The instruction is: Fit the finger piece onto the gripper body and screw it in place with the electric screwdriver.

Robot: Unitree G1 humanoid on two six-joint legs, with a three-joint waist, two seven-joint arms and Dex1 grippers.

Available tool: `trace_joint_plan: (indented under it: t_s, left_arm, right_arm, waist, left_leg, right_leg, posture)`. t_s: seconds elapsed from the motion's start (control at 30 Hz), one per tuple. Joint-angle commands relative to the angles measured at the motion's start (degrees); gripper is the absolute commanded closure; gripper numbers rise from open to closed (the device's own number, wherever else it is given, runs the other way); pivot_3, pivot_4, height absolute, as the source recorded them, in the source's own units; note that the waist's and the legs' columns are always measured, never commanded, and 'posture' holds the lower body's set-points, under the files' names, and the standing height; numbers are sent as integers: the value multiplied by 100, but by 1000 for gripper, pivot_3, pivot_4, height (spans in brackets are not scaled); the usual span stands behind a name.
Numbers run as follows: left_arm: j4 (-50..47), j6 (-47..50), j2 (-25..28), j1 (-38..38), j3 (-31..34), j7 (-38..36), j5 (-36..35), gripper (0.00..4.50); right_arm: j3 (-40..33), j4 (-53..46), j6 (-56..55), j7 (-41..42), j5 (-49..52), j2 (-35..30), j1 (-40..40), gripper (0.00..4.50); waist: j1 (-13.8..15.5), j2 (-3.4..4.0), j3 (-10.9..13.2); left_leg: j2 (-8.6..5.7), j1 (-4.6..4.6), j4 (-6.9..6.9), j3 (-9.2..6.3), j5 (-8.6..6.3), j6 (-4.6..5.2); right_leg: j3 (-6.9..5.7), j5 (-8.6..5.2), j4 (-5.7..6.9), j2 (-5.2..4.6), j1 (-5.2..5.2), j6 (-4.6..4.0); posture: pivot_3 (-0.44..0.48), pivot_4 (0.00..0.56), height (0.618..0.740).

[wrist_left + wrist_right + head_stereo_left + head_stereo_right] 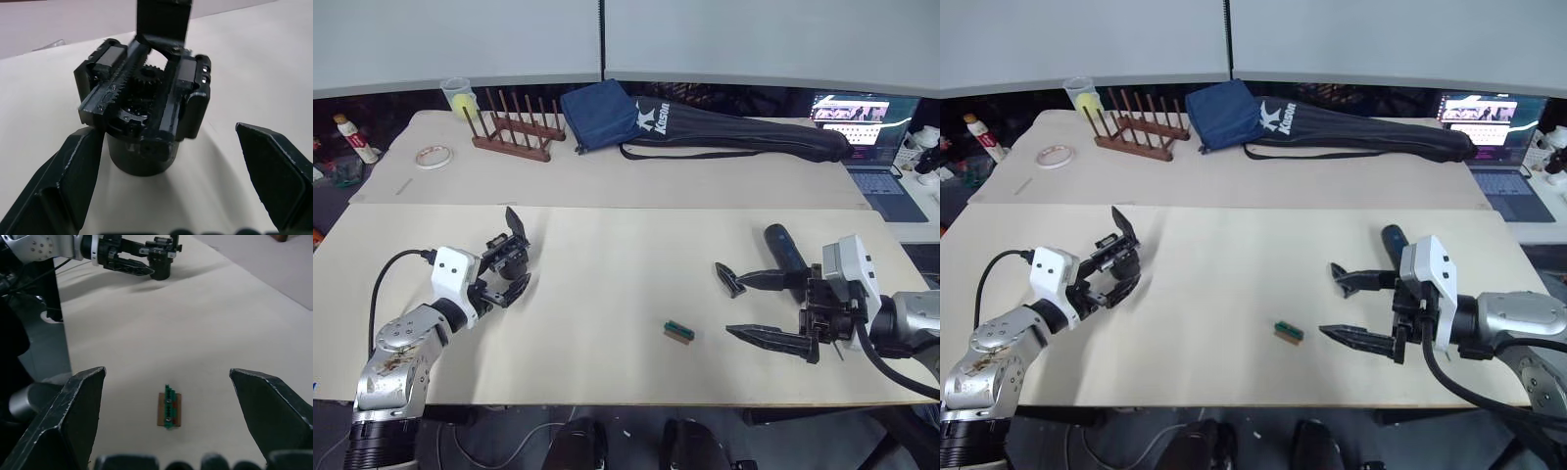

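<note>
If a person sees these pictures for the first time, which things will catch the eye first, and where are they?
First the two grippers over the pale table: the left gripper on the robot's left, open around the gripper body, and the right gripper on the robot's right, open over bare table. Between them lies a tiny green-and-red piece, and the electric screwdriver lies beside the right gripper.

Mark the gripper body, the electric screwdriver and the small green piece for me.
gripper body (pixel 146 105), left wrist view, its geared top.
electric screwdriver (pixel 783 245), left eye view, its barrel.
small green piece (pixel 169 410), right wrist view, its middle.
</note>
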Motion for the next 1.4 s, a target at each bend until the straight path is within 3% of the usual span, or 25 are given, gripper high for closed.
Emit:
trace_joint_plan:
  t_s: [0.03, 0.37, 0.7, 1.03, 1.17, 1.4]
  left_arm:
    - [-309, 76, 42, -2, 80, 84, -5, 0]
    - [-575, 235, 128, 364, 368, 98, -75, 0]
    - [436, -282, 190, -186, 111, -192, 244, 0]
    - [1279, -852, -113, -845, -219, -282, 420, 0]
    - [1250, -976, -130, -716, -230, -211, 496, 1135]
    - [298, -603, -376, -325, -307, -13, 265, 1208]
  right_arm:
    - [-133, -66, -155, -30, 6, 26, -59, 23]
    - [-116, -42, -267, -22, -82, 62, -10, 23]
    - [-2, 46, -331, 19, -142, 58, -136, 23]
    - [62, 14, -246, -33, -113, 110, -254, 23]
    - [67, -14, -227, -67, -101, 133, -256, 0]
    - [92, -95, -218, -119, -73, 184, -198, 0]
  waist:
    - [2, -1, 0]
    - [-1, -1, 1]
    - [-2, -1, 1]
    - [-3, -6, 0]
    - [1, -6, 0]
    - [-2, -7, 0]
  left_leg:
    - [0, 0, 0, 0, 1, -1]
    - [1, 1, 0, -1, 1, -2]
    - [0, 1, 0, 0, 1, -2]
    - [-1, 0, 3, 1, 2, -3]
    - [-2, 0, 3, 1, 3, -3]
    - [-1, 0, 4, 1, 2, -3]
  right_leg:
    - [0, 0, 1, 0, 0, 0]
    - [-1, -1, 3, 0, -2, -1]
    - [-1, -1, 4, 1, -2, -1]
    - [-2, 2, 5, 1, 0, 2]
    - [-2, 2, 6, 1, 0, 3]
    - [-1, 3, 6, -1, 0, 4]
  posture:
    - [0, 150, 740]
    - [0, 150, 740]
    - [0, 150, 740]
    - [0, 150, 740]
    - [0, 150, 740]
    - [0, 150, 740]
